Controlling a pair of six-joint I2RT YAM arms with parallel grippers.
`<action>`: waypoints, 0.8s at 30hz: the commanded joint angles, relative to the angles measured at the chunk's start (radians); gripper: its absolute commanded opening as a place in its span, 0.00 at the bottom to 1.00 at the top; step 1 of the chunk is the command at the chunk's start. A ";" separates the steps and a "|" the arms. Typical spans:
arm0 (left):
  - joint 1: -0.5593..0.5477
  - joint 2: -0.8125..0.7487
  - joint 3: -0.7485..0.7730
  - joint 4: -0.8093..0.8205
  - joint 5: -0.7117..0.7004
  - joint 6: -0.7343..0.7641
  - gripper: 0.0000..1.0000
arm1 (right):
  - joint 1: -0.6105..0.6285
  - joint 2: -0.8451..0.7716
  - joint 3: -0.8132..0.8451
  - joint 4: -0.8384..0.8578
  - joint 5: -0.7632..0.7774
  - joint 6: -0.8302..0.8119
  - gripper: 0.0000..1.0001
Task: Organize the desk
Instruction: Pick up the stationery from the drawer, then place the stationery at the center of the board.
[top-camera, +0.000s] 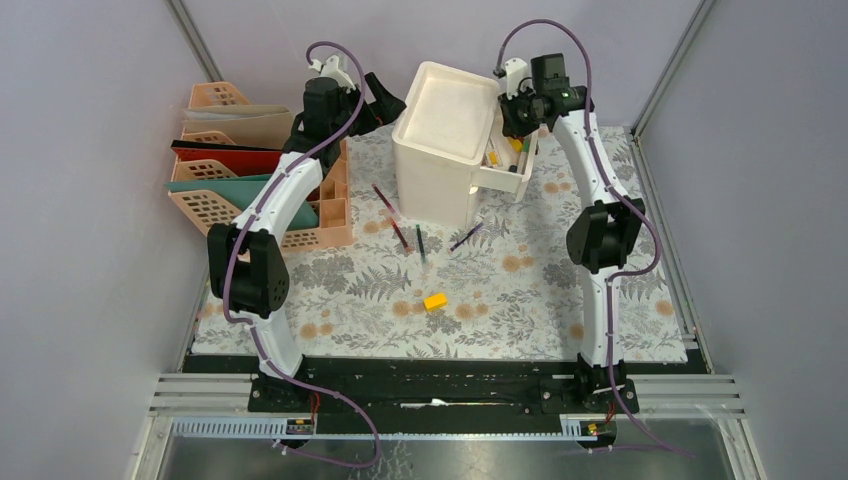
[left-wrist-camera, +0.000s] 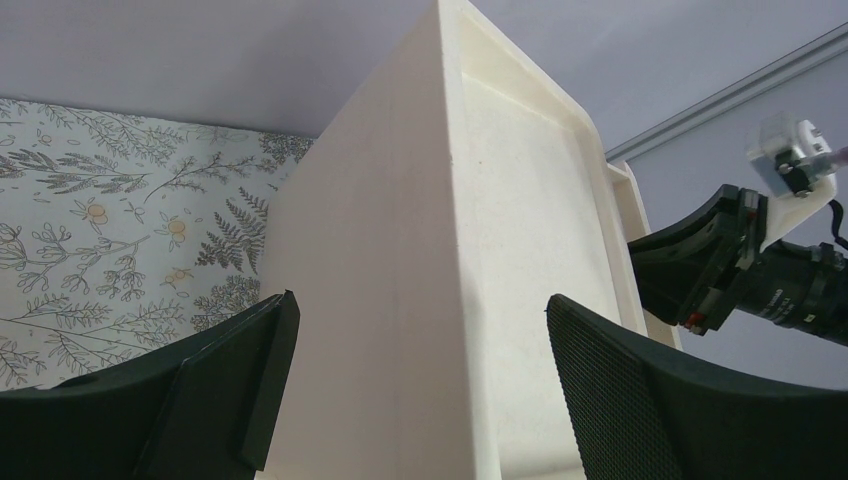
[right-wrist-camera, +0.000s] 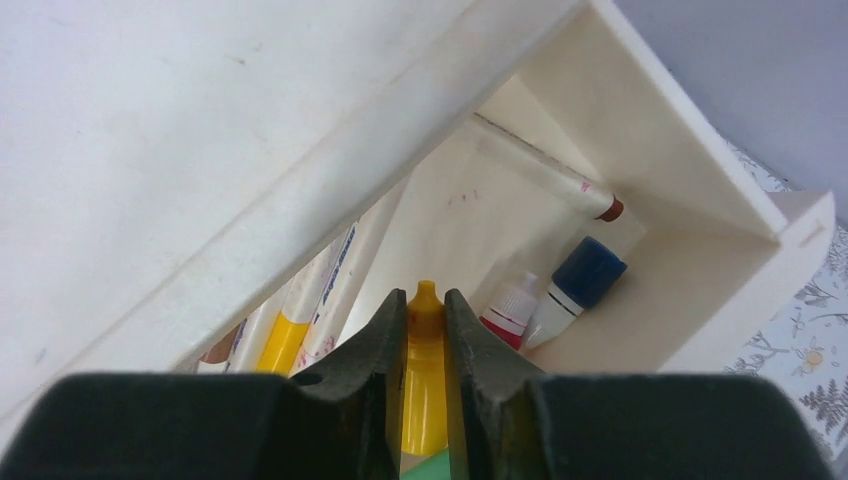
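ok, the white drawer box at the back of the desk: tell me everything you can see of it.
The white drawer box looks like matte cream plastic, slightly scuffed, with a raised rim around a recessed top. It stands upright on the desk, far middle. Its drawer is pulled out on the robot's right and holds markers and small bottles. The right gripper, shut on a yellow item, is at the drawer's mouth. The open left gripper straddles the box's left top edge; contact unclear.

Floral-cloth table (top-camera: 520, 310), white drawer box (top-camera: 445, 140) at back, orange file rack (top-camera: 212, 205) at left, pens (top-camera: 392, 218) and yellow block (top-camera: 434, 300) mid-table
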 joint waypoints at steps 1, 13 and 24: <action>0.000 -0.046 0.025 0.048 0.002 0.001 0.99 | -0.019 -0.091 0.056 0.057 -0.090 0.084 0.06; -0.011 -0.060 0.013 0.048 0.000 0.001 0.99 | -0.066 -0.178 0.025 0.069 -0.126 0.130 0.06; -0.024 -0.082 0.006 0.048 -0.014 0.004 0.99 | -0.213 -0.277 -0.130 0.069 -0.126 0.130 0.06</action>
